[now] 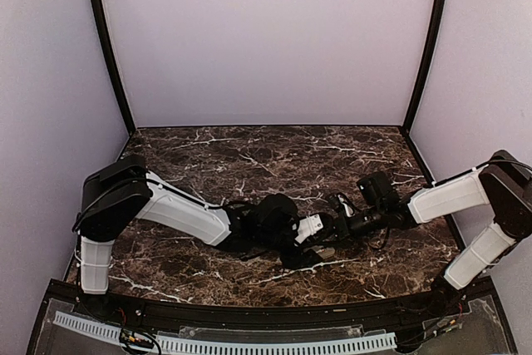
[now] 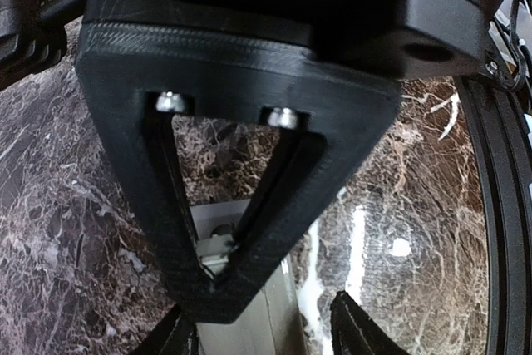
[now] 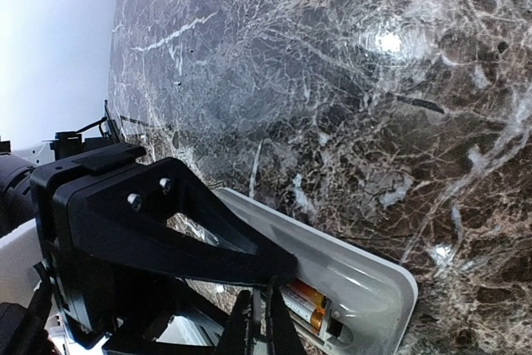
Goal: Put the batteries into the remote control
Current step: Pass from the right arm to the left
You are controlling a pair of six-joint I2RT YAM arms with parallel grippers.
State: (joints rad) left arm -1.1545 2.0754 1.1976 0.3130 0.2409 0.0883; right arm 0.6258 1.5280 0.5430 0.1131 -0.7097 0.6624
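Surface (image 1: 249, 155) of dark brown marble with white and tan veining, remote control (image 3: 366, 276) white to pale grey, batteries (image 3: 306, 305) orange and gold, left pincer (image 2: 258, 334) and right pincer (image 3: 262, 326) matt black, arms (image 1: 183, 214) white with black joints, walls (image 1: 266, 39) pale lilac.

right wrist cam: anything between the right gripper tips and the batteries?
Nothing visible. In the right wrist view the right gripper has its tips directly beside the batteries in the open bay of the remote control; contact unclear.

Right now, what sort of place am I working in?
Probably an enclosed robot test booth, not a home: plain pale walls, black corner posts and a marble-pattern table.
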